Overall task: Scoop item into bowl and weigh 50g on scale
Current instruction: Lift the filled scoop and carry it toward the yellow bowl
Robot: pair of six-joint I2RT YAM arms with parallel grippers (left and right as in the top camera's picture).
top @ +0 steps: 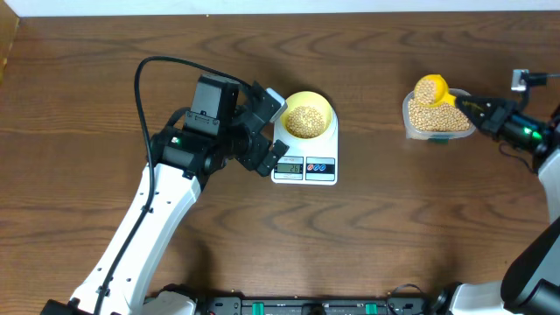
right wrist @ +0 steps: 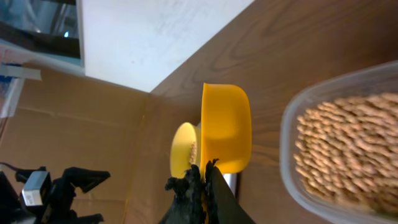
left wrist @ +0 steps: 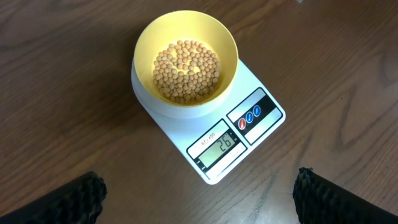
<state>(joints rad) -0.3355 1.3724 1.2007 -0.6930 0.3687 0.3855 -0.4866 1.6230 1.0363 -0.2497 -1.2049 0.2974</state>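
We get soft, even light from above on the dark brown wooden bench [top: 394, 227], with only faint shadows beside the arms. From the left wrist, the small pale yellow bowl [left wrist: 186, 25] and the white flat digital scale [left wrist: 250, 79] are crisp, its display legible. From the right wrist, the bright yellow plastic scoop [right wrist: 227, 124] is fairly sharp, while the clear plastic tub [right wrist: 290, 134] and its tan round beans [right wrist: 348, 155] blur, and the white panel [right wrist: 155, 31] behind glares.
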